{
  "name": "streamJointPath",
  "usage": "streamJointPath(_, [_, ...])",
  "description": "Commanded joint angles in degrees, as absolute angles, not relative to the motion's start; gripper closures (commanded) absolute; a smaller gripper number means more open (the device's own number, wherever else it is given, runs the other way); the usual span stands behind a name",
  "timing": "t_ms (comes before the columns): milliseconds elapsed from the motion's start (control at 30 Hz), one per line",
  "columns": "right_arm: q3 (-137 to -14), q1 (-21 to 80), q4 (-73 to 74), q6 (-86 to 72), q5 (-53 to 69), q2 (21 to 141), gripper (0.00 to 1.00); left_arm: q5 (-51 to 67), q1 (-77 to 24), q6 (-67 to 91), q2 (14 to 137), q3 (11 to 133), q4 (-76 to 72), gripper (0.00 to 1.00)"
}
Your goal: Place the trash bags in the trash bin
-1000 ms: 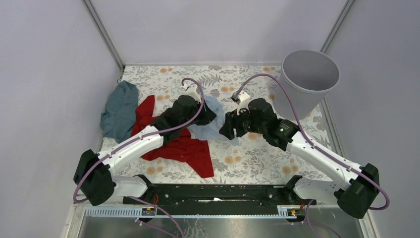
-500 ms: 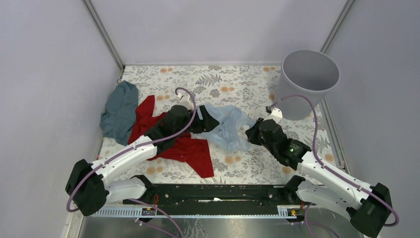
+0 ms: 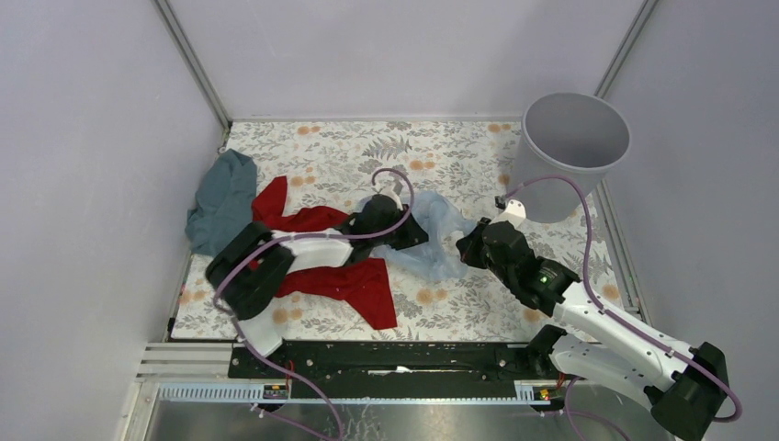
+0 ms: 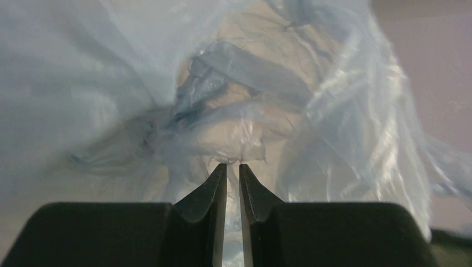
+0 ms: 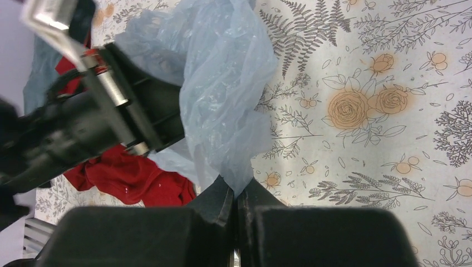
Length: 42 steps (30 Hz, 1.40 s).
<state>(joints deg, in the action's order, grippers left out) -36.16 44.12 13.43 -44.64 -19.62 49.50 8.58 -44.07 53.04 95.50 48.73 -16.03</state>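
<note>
The trash bag [image 3: 439,241] is a crumpled pale blue film lying mid-table between the two arms. My left gripper [image 3: 411,234] presses into its left side. In the left wrist view the fingers [image 4: 234,166] stand almost together, with film [image 4: 334,111] beyond their tips. My right gripper [image 3: 467,248] is at the bag's right edge. In the right wrist view it [image 5: 236,192] is shut on a fold of the bag [image 5: 222,83]. The trash bin [image 3: 592,179], a light grey bucket, stands upright at the back right, apart from both grippers.
A red cloth [image 3: 349,280] lies under the left arm, and a teal-grey cloth [image 3: 220,202] sits at the table's left edge. The left arm's wrist [image 5: 111,117] crowds the right wrist view. Enclosure walls ring the floral mat [image 3: 441,156].
The left arm folded down and its gripper slid right, deeper into the bag, its jaws now slightly open. The right gripper moved right and shut on the bag.
</note>
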Motion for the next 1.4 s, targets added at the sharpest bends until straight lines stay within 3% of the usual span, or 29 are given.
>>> streamJointPath(0, [-39.8, 44.4, 12.5, -43.2, -18.3, 48.5, 1.0, 10.1, -44.3, 55.5, 103.0, 51.9, -25.3, 0.83])
streamJointPath(167, [-46.2, 44.4, 16.7, -43.5, -17.8, 46.3, 1.0, 1.0, -44.6, 54.4, 108.1, 53.2, -22.2, 0.83])
streamJointPath(267, [-51.8, 44.4, 18.6, -42.8, -16.5, 44.6, 1.0, 4.6, -45.4, 56.7, 110.1, 52.5, -30.0, 0.8])
streamJointPath(367, [-56.3, 44.4, 20.7, -42.3, -15.5, 43.8, 1.0, -3.0, -47.7, 53.8, 110.8, 58.1, -18.6, 0.81])
streamJointPath(500, [-55.1, 44.4, 21.1, -41.1, -17.4, 42.0, 1.0, -3.8, -48.0, 50.7, 108.5, 58.9, -16.5, 0.8])
streamJointPath(600, [-52.0, 44.3, 21.7, -40.1, -19.9, 41.6, 1.0, -1.9, -48.0, 47.8, 104.4, 60.3, -12.3, 0.68])
streamJointPath(800, [-47.0, 44.3, 23.8, -35.8, -23.8, 39.6, 1.0, 6.9, -48.0, 40.9, 92.6, 60.7, -3.0, 0.18])
streamJointPath(867, [-46.2, 44.4, 24.3, -34.3, -24.9, 38.5, 1.0, 7.7, -48.0, 39.0, 87.4, 58.8, -0.3, 0.11])
streamJointPath(1000, [-45.4, 44.4, 25.2, -32.3, -27.1, 36.0, 1.0, 6.1, -47.0, 36.5, 74.3, 54.2, 6.1, 0.01])
streamJointPath(1233, [-44.3, 44.4, 25.9, -31.0, -28.2, 35.1, 1.0, 0.2, -37.6, 34.6, 57.4, 48.2, 17.0, 0.01])
streamJointPath(1367, [-44.1, 44.4, 25.6, -31.0, -28.3, 35.1, 1.0, 1.4, -32.0, 37.8, 53.3, 41.2, 16.3, 0.01])
